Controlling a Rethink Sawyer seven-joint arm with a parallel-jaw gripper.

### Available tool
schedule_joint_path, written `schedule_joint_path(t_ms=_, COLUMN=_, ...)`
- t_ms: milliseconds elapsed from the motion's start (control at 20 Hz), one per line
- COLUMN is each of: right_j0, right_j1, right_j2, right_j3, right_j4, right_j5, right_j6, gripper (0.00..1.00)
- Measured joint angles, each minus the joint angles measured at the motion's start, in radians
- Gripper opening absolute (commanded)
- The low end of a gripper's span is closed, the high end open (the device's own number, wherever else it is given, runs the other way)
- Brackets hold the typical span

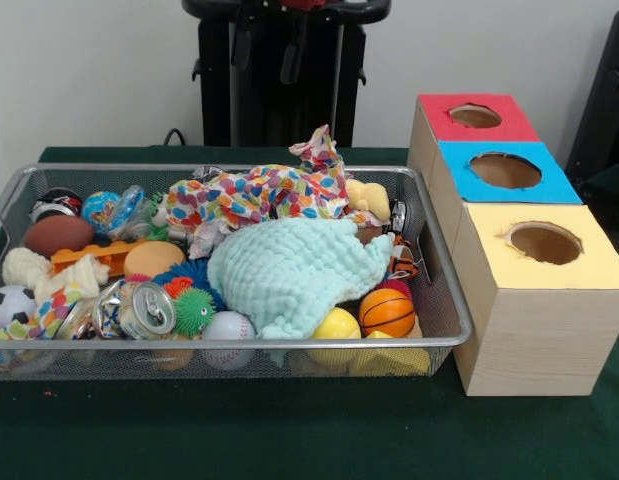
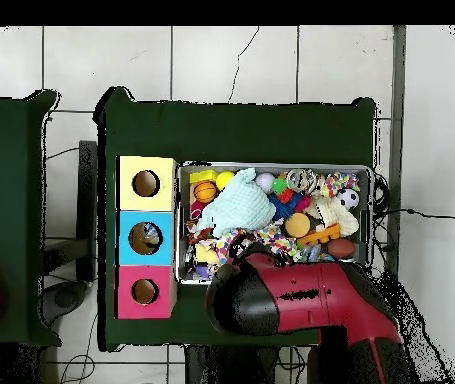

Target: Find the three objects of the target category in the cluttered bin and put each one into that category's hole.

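The wire mesh bin point(image 1: 229, 346) is full of toys and cloths; it also shows in the overhead view point(image 2: 271, 166). One clear crumpled bottle point(image 1: 132, 208) lies at the bin's far left beside a blue patterned ball. Crushed metal cans lie at the front left next to the silver can point(image 1: 147, 308). I see no second bottle. The blue-surround hole point(image 1: 505, 170) point(image 2: 145, 238) is the middle one of the wooden box. My gripper point(image 1: 266, 52) hangs at the top edge behind the bin, open and empty. In the overhead view the arm point(image 2: 291, 295) hides it.
A mint cloth point(image 1: 289, 272) and a spotted cloth point(image 1: 254, 195) cover the bin's middle. Balls, a spiky green toy point(image 1: 193, 310) and a brown football point(image 1: 57, 234) lie around them. The red hole point(image 1: 475, 116) and yellow hole point(image 1: 544, 242) flank the blue one.
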Motion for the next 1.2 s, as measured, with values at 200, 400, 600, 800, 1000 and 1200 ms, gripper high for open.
schedule_joint_path(t_ms=200, right_j0=-0.030, right_j1=0.000, right_j2=0.035, right_j3=0.000, right_j4=-0.001, right_j5=0.000, right_j6=0.000, gripper=1.00)
schedule_joint_path(t_ms=400, right_j0=-0.057, right_j1=0.010, right_j2=0.053, right_j3=0.001, right_j4=-0.024, right_j5=0.000, right_j6=0.000, gripper=1.00)
schedule_joint_path(t_ms=600, right_j0=-0.092, right_j1=0.020, right_j2=0.067, right_j3=0.013, right_j4=-0.067, right_j5=0.000, right_j6=0.000, gripper=1.00)
schedule_joint_path(t_ms=800, right_j0=-0.126, right_j1=0.027, right_j2=0.075, right_j3=0.040, right_j4=-0.104, right_j5=-0.003, right_j6=0.000, gripper=1.00)
schedule_joint_path(t_ms=1000, right_j0=-0.174, right_j1=0.034, right_j2=0.093, right_j3=0.075, right_j4=-0.154, right_j5=-0.003, right_j6=0.000, gripper=1.00)
schedule_joint_path(t_ms=1200, right_j0=-0.205, right_j1=0.036, right_j2=0.098, right_j3=0.101, right_j4=-0.189, right_j5=-0.009, right_j6=0.000, gripper=1.00)
